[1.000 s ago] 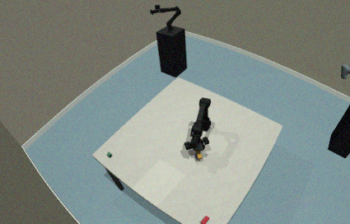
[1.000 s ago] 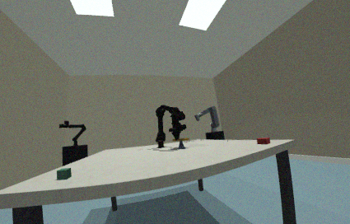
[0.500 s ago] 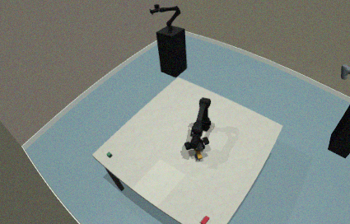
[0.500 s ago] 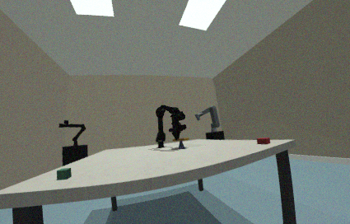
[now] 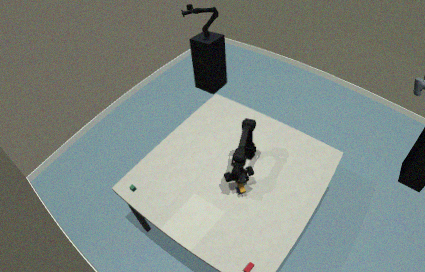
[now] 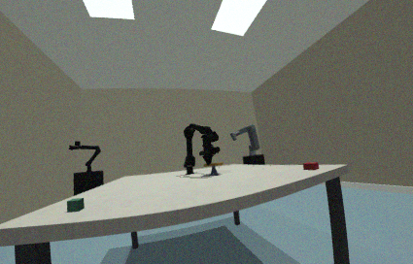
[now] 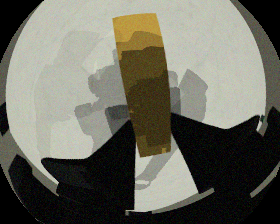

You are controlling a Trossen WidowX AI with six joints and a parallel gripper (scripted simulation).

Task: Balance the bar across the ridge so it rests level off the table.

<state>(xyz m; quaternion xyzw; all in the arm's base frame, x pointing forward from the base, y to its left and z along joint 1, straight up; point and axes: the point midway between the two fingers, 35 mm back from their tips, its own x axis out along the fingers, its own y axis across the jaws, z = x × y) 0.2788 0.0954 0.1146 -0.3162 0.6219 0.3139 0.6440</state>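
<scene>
"Exterior view: what sat nearest?"

"A green block [image 5: 132, 188] [image 6: 75, 205], on the tabletop [image 5: 181, 165] [image 6: 166, 191]!"

"And beyond?"

"The end effector [image 5: 241, 183] [image 6: 208, 162] [image 7: 151, 120], part-open, gripped the orange bar [image 5: 242, 189] [image 6: 220, 164] [image 7: 146, 90] above the blue ridge [image 6: 214, 171]!"

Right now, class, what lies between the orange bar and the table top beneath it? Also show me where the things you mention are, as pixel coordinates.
The blue ridge [image 6: 214, 171] stands between the orange bar [image 5: 242, 189] [image 6: 220, 164] [image 7: 143, 85] and the table top [image 5: 186, 145] [image 6: 156, 191] [image 7: 231, 75], as the exterior view shows.
</scene>
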